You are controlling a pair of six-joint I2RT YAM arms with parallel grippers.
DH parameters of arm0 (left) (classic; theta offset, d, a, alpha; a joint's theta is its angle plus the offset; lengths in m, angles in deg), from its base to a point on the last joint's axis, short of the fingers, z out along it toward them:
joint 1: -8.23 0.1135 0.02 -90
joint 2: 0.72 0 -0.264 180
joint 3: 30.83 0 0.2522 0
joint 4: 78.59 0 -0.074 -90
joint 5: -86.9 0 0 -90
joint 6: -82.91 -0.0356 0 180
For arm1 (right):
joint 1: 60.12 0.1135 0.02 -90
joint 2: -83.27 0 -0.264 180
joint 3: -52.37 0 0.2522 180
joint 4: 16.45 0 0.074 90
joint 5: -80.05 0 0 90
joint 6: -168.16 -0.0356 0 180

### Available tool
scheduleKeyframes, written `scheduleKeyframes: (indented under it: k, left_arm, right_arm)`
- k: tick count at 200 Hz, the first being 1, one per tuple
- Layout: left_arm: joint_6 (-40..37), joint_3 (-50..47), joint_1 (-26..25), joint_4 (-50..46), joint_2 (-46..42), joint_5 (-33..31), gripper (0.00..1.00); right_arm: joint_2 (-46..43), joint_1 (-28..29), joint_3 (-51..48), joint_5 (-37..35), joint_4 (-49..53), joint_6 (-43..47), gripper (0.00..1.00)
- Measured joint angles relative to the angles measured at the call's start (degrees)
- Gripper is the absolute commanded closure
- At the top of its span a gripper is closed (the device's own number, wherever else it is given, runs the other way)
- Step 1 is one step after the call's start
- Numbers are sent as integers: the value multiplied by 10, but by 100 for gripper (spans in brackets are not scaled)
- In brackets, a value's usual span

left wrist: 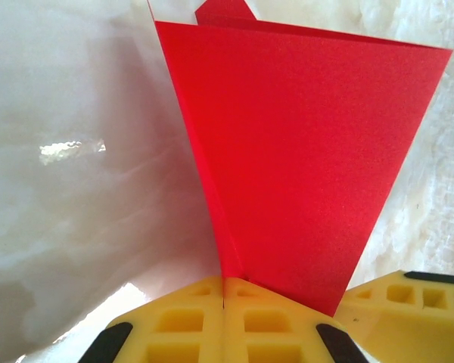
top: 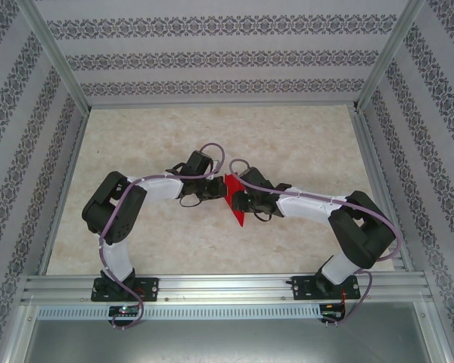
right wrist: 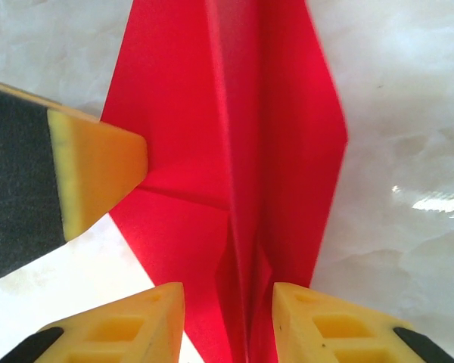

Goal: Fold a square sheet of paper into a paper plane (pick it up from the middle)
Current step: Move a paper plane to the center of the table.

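Seen from above, two black arms meet over the middle of a pale marbled table (top: 212, 144), with the red, partly creased paper plane (top: 237, 213) standing on edge between the left gripper (top: 216, 189) and the right gripper (top: 240, 203). On the left wrist camera, the left gripper (left wrist: 223, 286) has its yellow fingers pressed together, pinching the paper plane (left wrist: 303, 151) at the outer edge of one side flap, and one broad red panel widens upward from there. A yellow finger of the right gripper (left wrist: 408, 302) sits just beside it. On the right wrist camera, the right gripper (right wrist: 228, 306) is spread, its fingers either side of the paper's raised ridge (right wrist: 238, 151) without clamping it, and a left finger (right wrist: 98, 174) touches the flap. To crease well, the right fingers should probably close squarely on the ridge while the left pinch holds the layers aligned. No brand, label or writing can be read.
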Motion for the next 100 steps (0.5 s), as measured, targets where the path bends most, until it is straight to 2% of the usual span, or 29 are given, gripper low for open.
scheduleKeyframes:
  k: [55, 79, 100]
  left_arm:
    - [0, 0, 0, 0, 0, 0, 100]
    - [0, 0, 0, 0, 0, 0, 100]
    - [0, 0, 0, 0, 0, 0, 100]
  right_arm:
    - [31, 4, 1, 6, 7, 0, 63]
    - [34, 4, 6, 3, 11, 0, 67]
    - [36, 4, 12, -1, 11, 0, 75]
